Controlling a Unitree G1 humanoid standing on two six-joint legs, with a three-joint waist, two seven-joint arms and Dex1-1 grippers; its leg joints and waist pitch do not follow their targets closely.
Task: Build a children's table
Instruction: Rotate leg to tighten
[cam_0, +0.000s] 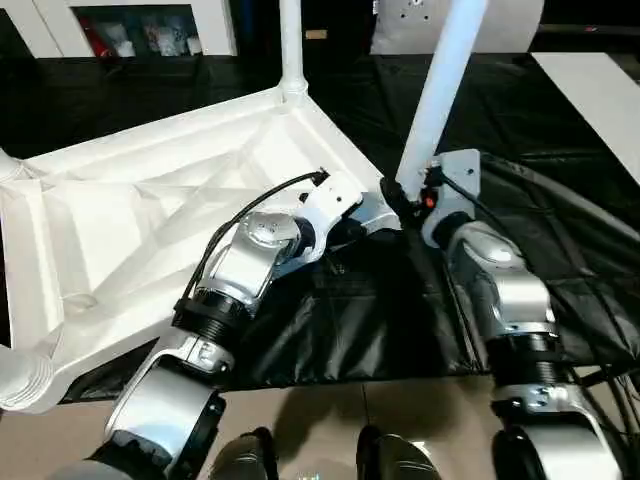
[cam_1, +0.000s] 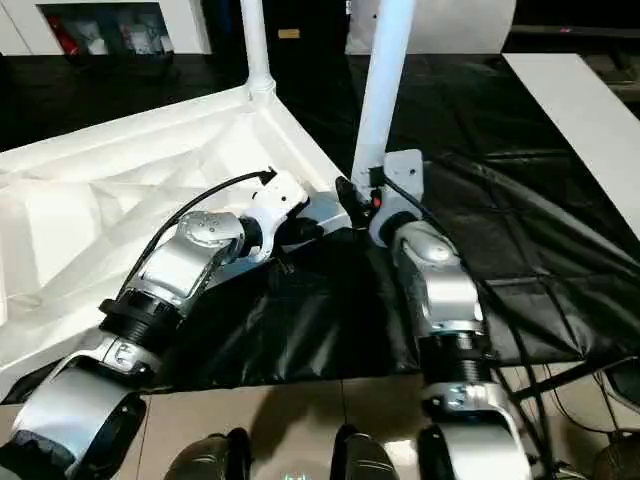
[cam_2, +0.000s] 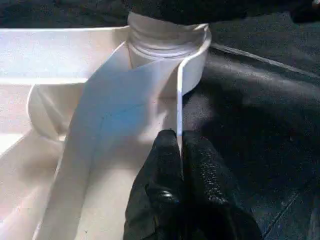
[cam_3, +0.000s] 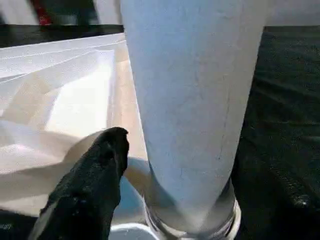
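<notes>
The children's table lies upside down on the black cover, its ribbed white top (cam_0: 150, 230) facing up. One white leg (cam_0: 290, 45) stands in the far corner socket. A second leg (cam_0: 440, 90) rises from the near right corner socket (cam_2: 167, 45), leaning slightly right. My left gripper (cam_2: 180, 145) is shut on the thin rim of the top just beside that socket. My right gripper (cam_0: 405, 195) sits at the base of the second leg, open. One black finger (cam_3: 100, 170) stands close beside the tube with a small gap; the other finger is on the right side of the leg.
A ribbed white tube end (cam_0: 20, 375) juts out at the top's near left corner. Black cables (cam_0: 560, 200) run across the cover (cam_0: 380, 320) to the right of my right arm. A white strip (cam_0: 600, 90) lies at the far right. The cover's front edge meets tan floor.
</notes>
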